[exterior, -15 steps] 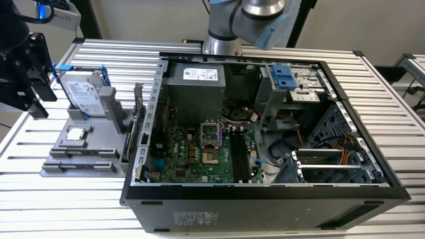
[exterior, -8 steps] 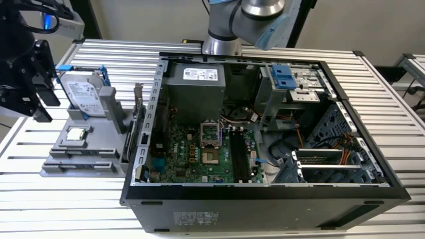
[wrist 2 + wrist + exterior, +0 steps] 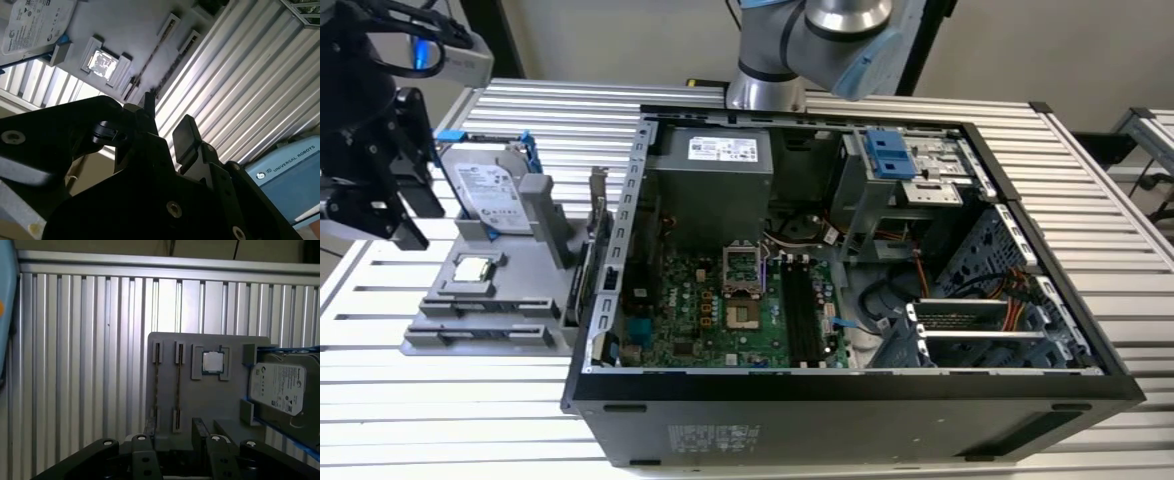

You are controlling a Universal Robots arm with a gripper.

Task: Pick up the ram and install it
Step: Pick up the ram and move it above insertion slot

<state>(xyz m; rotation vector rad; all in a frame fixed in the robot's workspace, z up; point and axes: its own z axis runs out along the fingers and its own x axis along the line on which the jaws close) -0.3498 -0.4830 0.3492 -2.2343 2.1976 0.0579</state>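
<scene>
Two thin ram sticks stand on edge in the long slots of a grey holder (image 3: 200, 405), one (image 3: 157, 385) beside the other (image 3: 178, 385); one ram stick (image 3: 150, 62) appears as a dark line in the second wrist view. My gripper (image 3: 175, 432) hovers above the near end of those slots, apart from them. It is open, with nothing between its black fingers (image 3: 186, 131). In the exterior view the gripper (image 3: 400, 215) hangs over the holder (image 3: 480, 330) at the exterior view's left. The motherboard's long black slots (image 3: 801, 305) lie inside the open computer case (image 3: 854, 385).
On the same holder sit a square silver processor chip (image 3: 213, 361) and a silver hard drive in a blue frame (image 3: 280, 387). The case stands on a ribbed metal table (image 3: 454, 400) at the exterior view's right of the holder. The arm's base (image 3: 774, 60) rises behind the case.
</scene>
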